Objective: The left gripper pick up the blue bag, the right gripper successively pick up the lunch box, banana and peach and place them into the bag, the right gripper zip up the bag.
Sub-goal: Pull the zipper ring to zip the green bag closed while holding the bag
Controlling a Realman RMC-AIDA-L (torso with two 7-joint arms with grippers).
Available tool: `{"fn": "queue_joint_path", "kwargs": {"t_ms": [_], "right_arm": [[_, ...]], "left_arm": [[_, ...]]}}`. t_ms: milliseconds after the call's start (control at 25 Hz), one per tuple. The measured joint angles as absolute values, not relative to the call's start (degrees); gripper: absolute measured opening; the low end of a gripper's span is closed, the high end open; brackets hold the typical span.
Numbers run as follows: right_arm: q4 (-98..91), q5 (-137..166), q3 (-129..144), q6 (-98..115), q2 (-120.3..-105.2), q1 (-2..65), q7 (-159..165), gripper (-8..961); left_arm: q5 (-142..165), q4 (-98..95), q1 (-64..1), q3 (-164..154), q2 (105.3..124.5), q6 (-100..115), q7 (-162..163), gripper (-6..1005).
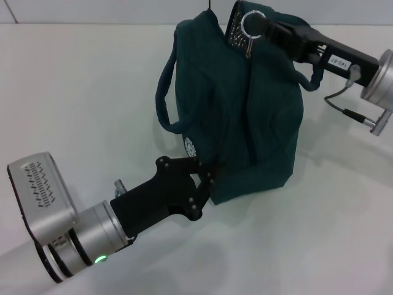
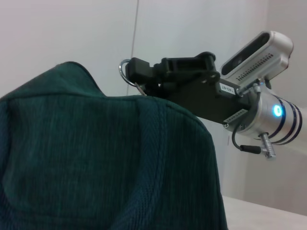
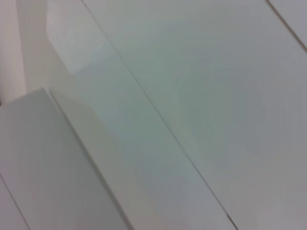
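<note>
Currently the blue bag (image 1: 239, 104) is soft fabric and sags. Left hand (image 1: 206, 178) pinches its lower side; right hand (image 1: 261, 26) pinches the metal zipper ring (image 1: 252, 23).

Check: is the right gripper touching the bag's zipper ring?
Touching. In the head view the right gripper is shut on the zipper ring atop the blue bag.

Table (image 1: 73, 80) lay bare to the left of and in front of the blue bag (image 1: 245, 117): free approach there. Bag's top was blocked by the right gripper (image 1: 256, 26) at the zipper ring (image 1: 250, 24). Near lower corner was taken by the left gripper (image 1: 206, 178), touching the fabric. Handle loop (image 1: 164, 101) stuck out leftward.
</note>
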State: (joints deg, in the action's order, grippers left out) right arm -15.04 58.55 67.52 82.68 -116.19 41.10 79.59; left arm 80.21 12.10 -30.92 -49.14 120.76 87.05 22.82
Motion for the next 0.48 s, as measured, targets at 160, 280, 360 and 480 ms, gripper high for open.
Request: {"fn": "queue_joint_path", "kwargs": {"t_ms": [160, 280, 360, 480], "right_arm": [[-14.37, 55.67, 69.06, 86.64, -116.19, 38.91, 79.45, 5], [-13.19, 49.99, 74.85, 90.37, -116.19, 37.00, 78.52, 6], [-13.72, 46.03, 79.99, 91.67, -116.19, 35.59, 77.59, 6], [-17.13, 39.57, 88.68, 91.34, -116.19, 32.31, 75.68, 6]], "left_arm": [[80.70, 11.89, -30.56, -49.17, 120.76, 87.94, 22.47, 56], [80.75, 10.90, -29.88, -49.23, 120.76, 89.85, 22.42, 56], [80.75, 10.90, -29.88, -49.23, 120.76, 89.85, 22.42, 56], [80.58, 4.72, -26.62, -49.34, 120.36, 95.05, 22.91, 54]]}}
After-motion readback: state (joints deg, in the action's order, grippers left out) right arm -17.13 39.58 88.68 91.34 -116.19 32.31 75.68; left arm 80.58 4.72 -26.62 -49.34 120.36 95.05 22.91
